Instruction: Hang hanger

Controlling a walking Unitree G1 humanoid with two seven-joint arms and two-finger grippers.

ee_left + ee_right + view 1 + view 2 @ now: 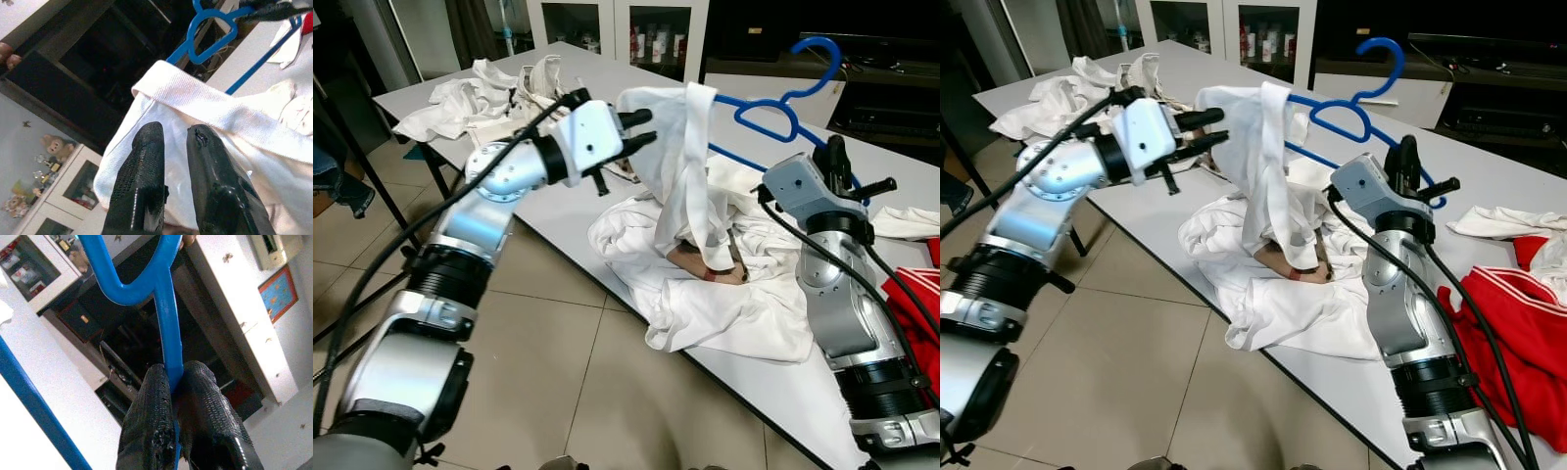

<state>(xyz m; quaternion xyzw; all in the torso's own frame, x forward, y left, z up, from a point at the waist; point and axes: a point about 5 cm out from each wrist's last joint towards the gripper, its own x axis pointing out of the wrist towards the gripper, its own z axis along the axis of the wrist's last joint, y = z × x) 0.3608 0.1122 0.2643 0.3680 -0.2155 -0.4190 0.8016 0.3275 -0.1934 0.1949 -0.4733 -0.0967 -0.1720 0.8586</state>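
A blue hanger (pixel 773 116) is held up over the grey table (pixel 556 213), its hook (pixel 819 49) pointing up and back. My right gripper (pixel 839 159) is shut on the hanger's bar near its right end, and the right wrist view shows the blue bar (pixel 168 323) pinched between the fingers (pixel 146 416). A white garment (pixel 683 166) drapes over the hanger's left end and hangs down to a heap of white clothes (pixel 705 289). My left gripper (pixel 644 129) is open, with its tips against the garment's upper edge (pixel 205 98).
More white clothes (pixel 480 98) lie at the table's far left end. A red garment (pixel 1508 323) lies on the table to the right of my right arm. Glass-door cabinets (pixel 617 24) and a dark unit stand behind. Tiled floor (pixel 568 372) runs along the table's near edge.
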